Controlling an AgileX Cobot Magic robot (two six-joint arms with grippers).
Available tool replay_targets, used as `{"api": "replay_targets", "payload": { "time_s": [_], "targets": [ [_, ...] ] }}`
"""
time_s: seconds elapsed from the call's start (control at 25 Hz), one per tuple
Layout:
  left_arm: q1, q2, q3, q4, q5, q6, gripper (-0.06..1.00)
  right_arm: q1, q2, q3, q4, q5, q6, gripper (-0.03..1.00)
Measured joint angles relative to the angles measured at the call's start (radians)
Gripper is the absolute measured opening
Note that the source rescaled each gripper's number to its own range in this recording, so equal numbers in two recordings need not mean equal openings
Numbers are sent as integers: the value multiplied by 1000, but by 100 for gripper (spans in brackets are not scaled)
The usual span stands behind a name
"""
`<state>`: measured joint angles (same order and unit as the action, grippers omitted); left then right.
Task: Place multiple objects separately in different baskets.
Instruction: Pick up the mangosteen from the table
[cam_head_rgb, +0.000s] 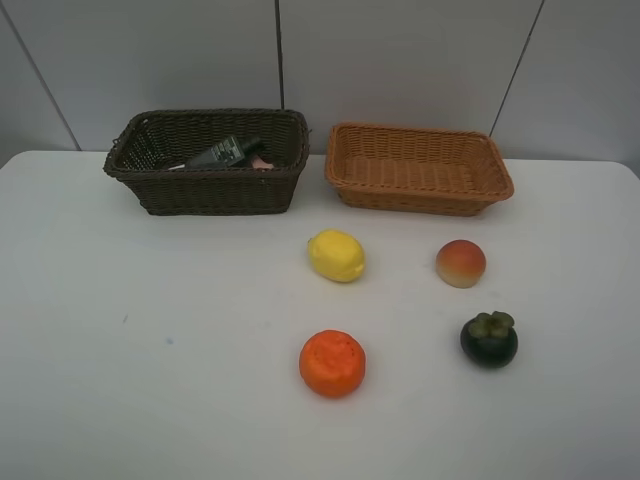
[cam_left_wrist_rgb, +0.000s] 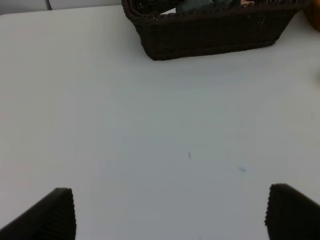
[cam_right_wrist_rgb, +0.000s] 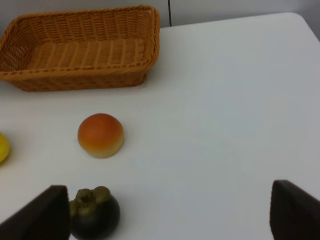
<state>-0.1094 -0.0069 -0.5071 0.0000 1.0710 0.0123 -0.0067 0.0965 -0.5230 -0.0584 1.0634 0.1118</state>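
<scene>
Bottle (cam_head_rgb: 225, 152) in dark basket (cam_head_rgb: 200, 195); lemon (cam_head_rgb: 336, 255), orange (cam_head_rgb: 332, 363), peach (cam_head_rgb: 460, 263), mangosteen (cam_head_rgb: 489, 340) wait in front of tan basket (cam_head_rgb: 420, 195); my left claw (cam_left_wrist_rgb: 170, 215) and right claw (cam_right_wrist_rgb: 170, 215) gape empty

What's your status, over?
Left gripper, right gripper open, holding nothing. Lemon, orange, peach, mangosteen on table; light basket empty. Dark basket holds grey bottle. Path clear.

Dark brown basket (cam_head_rgb: 205, 190) sat far left, deeper of the 2, w/ dark grey bottle (cam_head_rgb: 225, 152) lying tilted inside and a pink bit (cam_head_rgb: 262, 161) just right of it. Tan basket (cam_head_rgb: 420, 190) stood just right, shallower. Nearer: lemon (cam_head_rgb: 336, 255) centre, peach (cam_head_rgb: 460, 263) to its right, orange (cam_head_rgb: 332, 363) nearest, mangosteen (cam_head_rgb: 489, 340) near right, calyx up. All 4 apart.
</scene>
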Motion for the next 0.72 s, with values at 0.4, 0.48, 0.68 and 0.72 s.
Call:
{"api": "replay_targets", "payload": {
  "time_s": [0.4,0.48,0.68,0.72],
  "targets": [
    [0,0,0,0,0,0,100,0,616,-80,-61,15,82,91],
    [0,0,0,0,0,0,100,0,752,-123,-61,14,83,92],
    [0,0,0,0,0,0,100,5,1002,-227,-13,42,80,94],
    [0,0,0,0,0,0,100,16,1035,-235,3,45,75,94]
  ]
}}
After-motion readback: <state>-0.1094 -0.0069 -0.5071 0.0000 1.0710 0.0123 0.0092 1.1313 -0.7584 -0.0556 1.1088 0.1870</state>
